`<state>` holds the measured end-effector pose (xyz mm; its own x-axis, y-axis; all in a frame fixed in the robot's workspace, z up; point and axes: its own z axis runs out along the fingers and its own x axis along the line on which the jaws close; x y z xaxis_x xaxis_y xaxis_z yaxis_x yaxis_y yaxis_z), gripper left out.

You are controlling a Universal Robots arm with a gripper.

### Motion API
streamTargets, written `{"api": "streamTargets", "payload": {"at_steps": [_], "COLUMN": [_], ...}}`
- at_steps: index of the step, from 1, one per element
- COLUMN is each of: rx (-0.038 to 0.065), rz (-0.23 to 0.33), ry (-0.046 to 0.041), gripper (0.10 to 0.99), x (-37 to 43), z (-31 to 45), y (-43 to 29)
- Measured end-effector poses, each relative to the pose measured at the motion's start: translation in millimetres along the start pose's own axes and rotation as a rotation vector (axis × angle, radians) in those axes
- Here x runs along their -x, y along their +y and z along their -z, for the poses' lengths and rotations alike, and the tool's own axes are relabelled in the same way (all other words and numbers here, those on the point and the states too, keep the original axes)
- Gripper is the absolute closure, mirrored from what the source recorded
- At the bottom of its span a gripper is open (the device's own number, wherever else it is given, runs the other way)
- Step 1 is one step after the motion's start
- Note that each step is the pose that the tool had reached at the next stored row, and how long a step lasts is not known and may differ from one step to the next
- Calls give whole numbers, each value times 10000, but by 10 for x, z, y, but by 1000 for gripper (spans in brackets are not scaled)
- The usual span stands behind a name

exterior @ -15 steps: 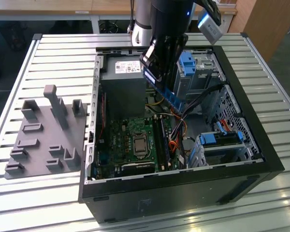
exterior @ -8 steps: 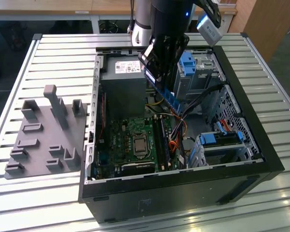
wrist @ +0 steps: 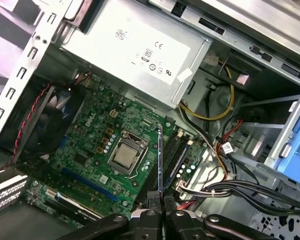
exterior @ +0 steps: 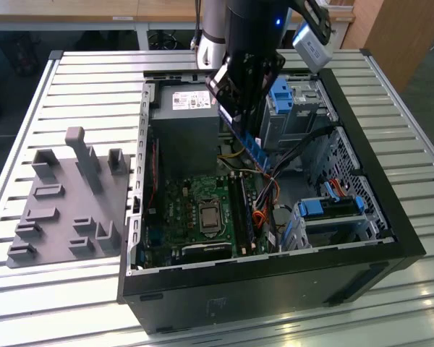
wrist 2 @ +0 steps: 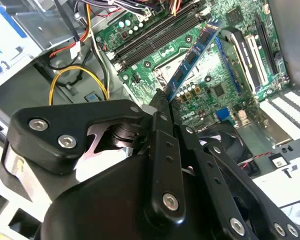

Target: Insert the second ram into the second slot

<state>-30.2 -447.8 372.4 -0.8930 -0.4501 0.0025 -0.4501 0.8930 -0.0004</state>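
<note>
Above the open computer case [exterior: 260, 285], the gripper [exterior: 233, 108] is pressed together on one end of the second ram [exterior: 254, 149], pinching it between both fingers [wrist 2: 162, 117].

**Appearance of the second ram**
- Thin, flat, long blue circuit board.
- The second wrist view shows its broad face [wrist 2: 194, 56], with a row of dark chips along its length.
- The first wrist view shows it edge-on [wrist: 160, 157], as a narrow dark line rising from the gripper [wrist: 162, 200].

**Position**
- The stick is tilted, and its free end slopes down into the case interior.
- It hangs over the green motherboard [exterior: 195, 199], near the black memory slots [wrist 2: 157, 36].
- Contact between the free end and a slot cannot be determined.

**Item count**
- One memory stick, held in the gripper.
- One bank of parallel memory slots [wrist: 176, 152]. The number of slots cannot be determined.
- One processor [wrist: 124, 155], in its socket beside the slots.
- One grey power supply [wrist: 135, 42].
- One case fan [wrist: 55, 117].
- Two bright-blue drive brackets, one at the far bay [exterior: 282, 94] and one at the near bay [exterior: 329, 207].
- One grey fixture tray [exterior: 61, 199], lying on the slatted metal table [exterior: 50, 307] at the exterior view's left of the case.
</note>
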Motion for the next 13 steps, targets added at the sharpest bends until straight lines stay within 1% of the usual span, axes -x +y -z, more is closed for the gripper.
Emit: {"api": "streamTargets", "payload": {"at_steps": [13], "rx": [-25], "rz": [-1242], "ry": [14], "gripper": [949], "x": [0], "z": [-1], "y": [0]}}
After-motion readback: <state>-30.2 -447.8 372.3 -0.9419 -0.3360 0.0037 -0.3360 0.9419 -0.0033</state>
